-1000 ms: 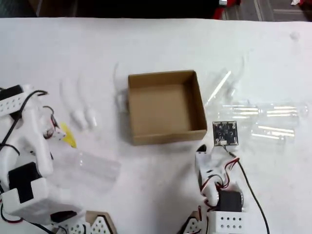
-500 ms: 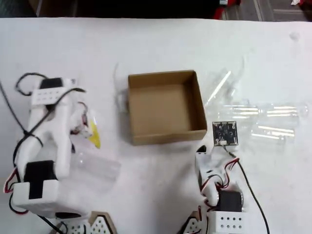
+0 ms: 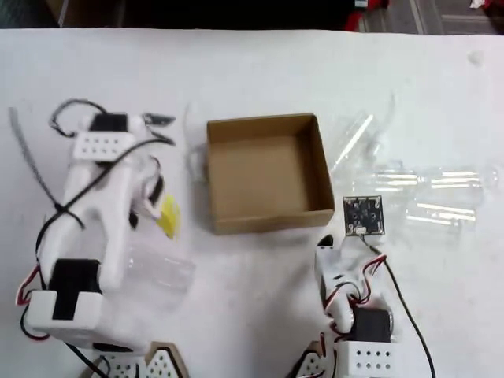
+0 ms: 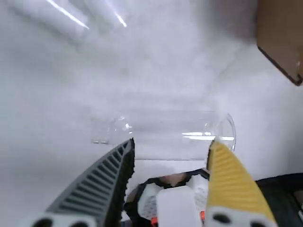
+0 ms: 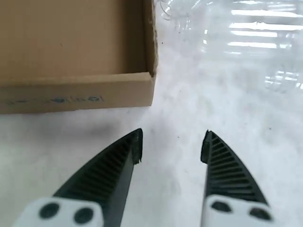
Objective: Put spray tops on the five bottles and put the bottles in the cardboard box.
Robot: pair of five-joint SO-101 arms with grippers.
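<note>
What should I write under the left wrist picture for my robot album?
The left gripper, open, hovers over a clear bottle lying on its side on the table, near the cardboard box.

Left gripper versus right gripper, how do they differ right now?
The left gripper has one yellow jaw and one grey; the right gripper has two black jaws. The left gripper hangs over a clear bottle lying on its side; the right gripper is over bare table by the cardboard box. Both are open and empty.
</note>
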